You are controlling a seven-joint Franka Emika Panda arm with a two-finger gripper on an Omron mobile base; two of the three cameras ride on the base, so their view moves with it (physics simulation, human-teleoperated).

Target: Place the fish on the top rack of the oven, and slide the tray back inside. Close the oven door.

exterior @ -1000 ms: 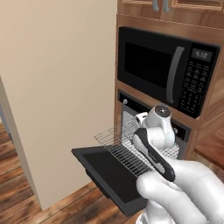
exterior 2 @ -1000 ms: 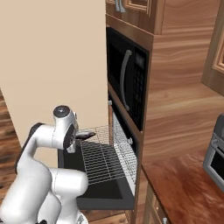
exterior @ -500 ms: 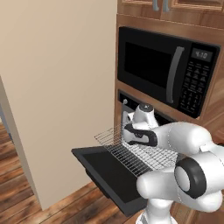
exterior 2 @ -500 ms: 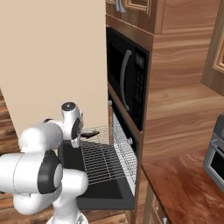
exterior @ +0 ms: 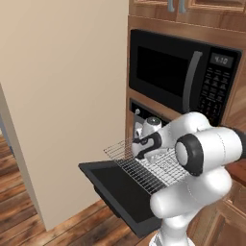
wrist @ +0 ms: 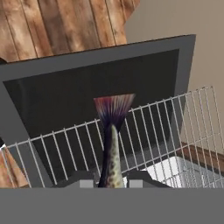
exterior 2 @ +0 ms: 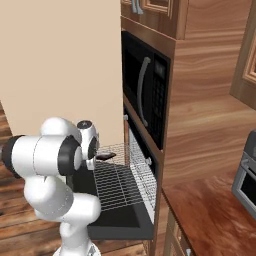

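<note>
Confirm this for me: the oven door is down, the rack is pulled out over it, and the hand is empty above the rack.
Not quite. The hand is not empty: the hand view shows it shut on the fish, tail pointing away. The rest stands: the oven door is down and the top rack is pulled out over it, with the hand above the rack.

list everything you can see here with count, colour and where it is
speckled grey fish with purple tail: one, held by its body in the tool, tail over the rack
silver wire-grid rack: one, pulled out over the open door
black oven door with dark glass: one, lowered flat below the rack
black built-in oven: one, under the microwave
black microwave with grey bar handle: one, above the oven
wood plank floor: brown, beneath the door
beige wall panel: one, left of the oven
tool: one, dark fingertips shut on the fish
</note>
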